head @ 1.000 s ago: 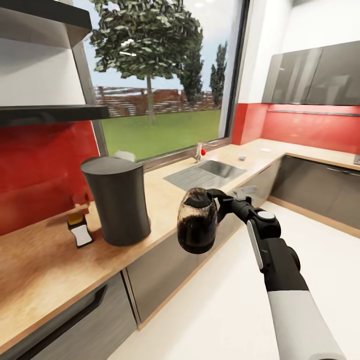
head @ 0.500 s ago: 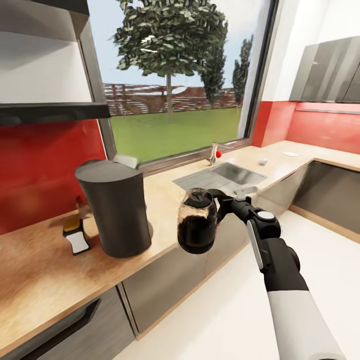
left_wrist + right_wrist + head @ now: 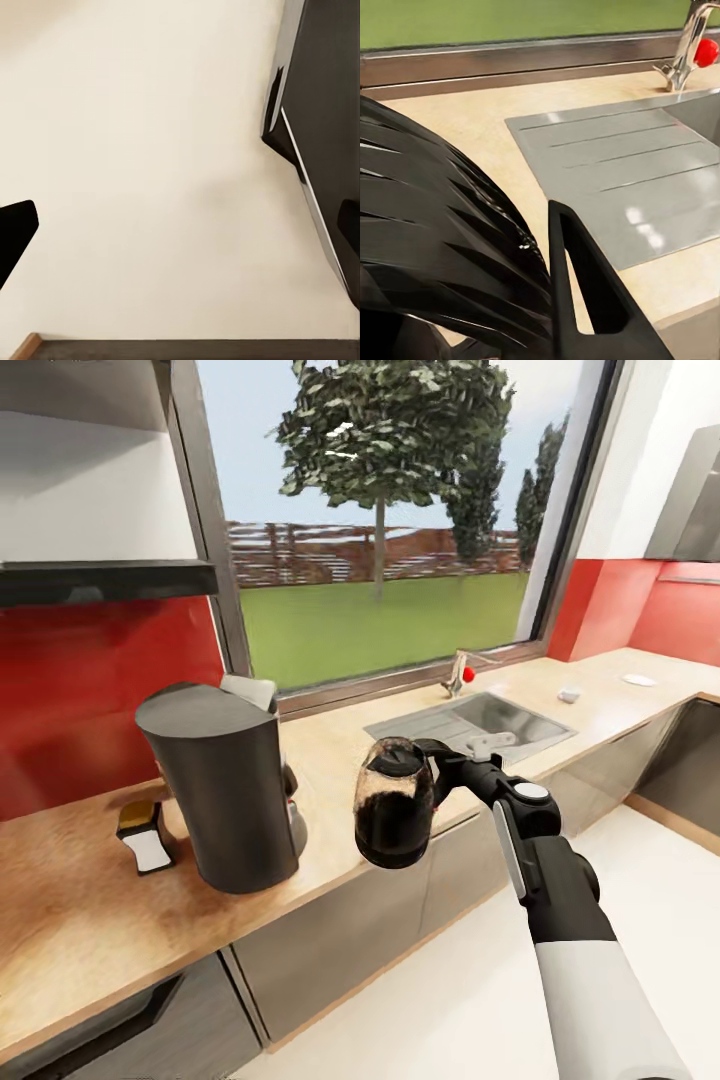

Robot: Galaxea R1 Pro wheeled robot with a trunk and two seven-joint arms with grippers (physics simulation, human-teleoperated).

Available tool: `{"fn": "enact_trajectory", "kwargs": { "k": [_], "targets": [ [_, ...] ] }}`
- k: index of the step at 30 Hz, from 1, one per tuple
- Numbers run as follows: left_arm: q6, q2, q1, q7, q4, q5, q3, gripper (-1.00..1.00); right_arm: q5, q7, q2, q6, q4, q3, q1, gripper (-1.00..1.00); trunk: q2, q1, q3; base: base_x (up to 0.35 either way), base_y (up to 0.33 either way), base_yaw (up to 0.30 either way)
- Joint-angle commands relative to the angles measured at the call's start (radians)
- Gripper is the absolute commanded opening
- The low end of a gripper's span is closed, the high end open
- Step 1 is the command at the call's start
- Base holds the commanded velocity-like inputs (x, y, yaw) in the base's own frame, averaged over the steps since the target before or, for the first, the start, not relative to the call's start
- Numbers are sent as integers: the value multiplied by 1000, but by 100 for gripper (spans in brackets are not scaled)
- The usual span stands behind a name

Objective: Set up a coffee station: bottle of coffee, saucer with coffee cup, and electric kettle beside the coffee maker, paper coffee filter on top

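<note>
My right gripper (image 3: 441, 759) is shut on the loop handle of the electric kettle (image 3: 393, 815), a black glassy jug hanging at the front edge of the kitchen countertop (image 3: 330, 745). Its ribbed black body (image 3: 435, 247) looms close in the right wrist view. The coffee maker (image 3: 225, 800), a tall dark grey cylinder, stands on the countertop left of the kettle. The bottle of coffee (image 3: 145, 837) sits just left of it, under the kitchen shelf (image 3: 100, 580). Far right on the counter lie the saucer (image 3: 638, 680) and the coffee cup (image 3: 568, 694). My left gripper (image 3: 180, 232) is open above cream floor.
A steel sink (image 3: 500, 720) with drainboard (image 3: 622, 180) and faucet (image 3: 460, 675) lies right of the kettle. A pale grey object (image 3: 250, 690) peeks from behind the coffee maker. Grey cabinet fronts (image 3: 330, 945) run below the worktop. A dark panel (image 3: 322, 112) is beside my left gripper.
The whole picture has shifted, so the camera has moved: the sink and window slid right. The kettle stays in my right gripper and now overlaps the counter's front edge.
</note>
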Motion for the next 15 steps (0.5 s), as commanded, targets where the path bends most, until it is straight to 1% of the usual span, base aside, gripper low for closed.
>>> {"fn": "enact_trajectory", "kwargs": {
  "k": [1, 8, 11, 15],
  "targets": [
    [-5, 0, 0, -1, 0, 5, 5, 100, 8, 8, 1, 4, -2, -2, -1, -100, -2, 1, -2, 39, -312, 276],
    [-6, 0, 0, -1, -2, 6, 5, 100, 8, 8, 1, 4, -2, -2, -1, -100, -2, 1, 2, 22, -314, 271],
    [-6, 1, 0, -1, -3, 6, 5, 100, 8, 9, 1, 4, -1, -2, -1, -100, -2, 1, 5, 157, -299, 229],
    [-6, 1, 0, -1, -3, 6, 5, 100, 8, 10, 1, 4, 0, -2, -1, -100, -2, 1, 8, 232, -252, 235]
  ]
}}
